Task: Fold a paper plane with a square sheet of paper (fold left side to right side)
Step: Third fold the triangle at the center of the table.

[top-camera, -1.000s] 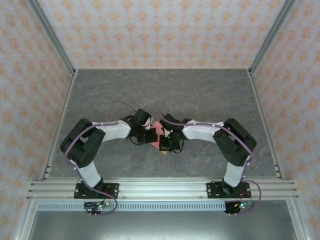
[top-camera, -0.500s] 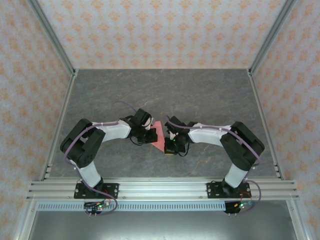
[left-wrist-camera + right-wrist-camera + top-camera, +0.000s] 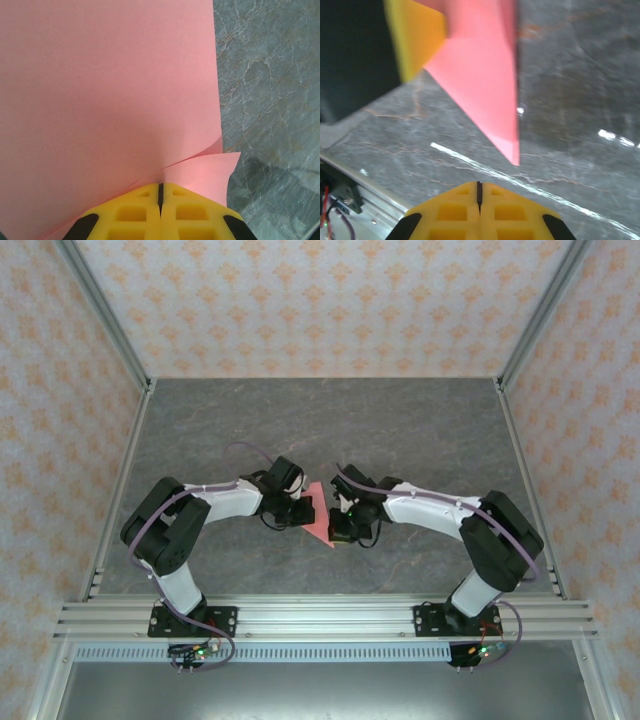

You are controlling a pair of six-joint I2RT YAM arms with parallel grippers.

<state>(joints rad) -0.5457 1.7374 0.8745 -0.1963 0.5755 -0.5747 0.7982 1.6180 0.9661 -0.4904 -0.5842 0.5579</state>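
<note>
**Left tool pinching the pink sheet, right tool closed on nothing**

My left gripper [image 3: 160, 190] has its jaws pressed together, and the paper sheet [image 3: 110, 90] runs right into the seam between them. I read that as a pinch on the near edge. From those fingertips the sheet spreads forward and to the left, with two layers parting a little just right of the tips.

My right gripper [image 3: 479, 189] is closed too, with nothing between its pads. Seen from its wrist, the sheet hangs ahead of and above the fingertips, with a pointed corner aimed down toward them and near them, though not touching. One yellow finger [image 3: 415, 35] of the left tool sits up and to the left of that point.

I judge the paper to be very light and limp. It should sag wherever it is unsupported, crease for good under any hard squeeze, and slide on the smooth table [image 3: 570, 100] if pushed rather than pinned. I think the best hold is right at an edge or corner, with only the tips, keeping the layers aligned.

The tools are close together over the middle of the table, so each is the main obstacle to the other. Closed, the right tool can press or flatten but not take the paper. The frame rail [image 3: 350, 170] lies below and left of the right fingertips, and the patterned walls stand well away from both tools
</note>
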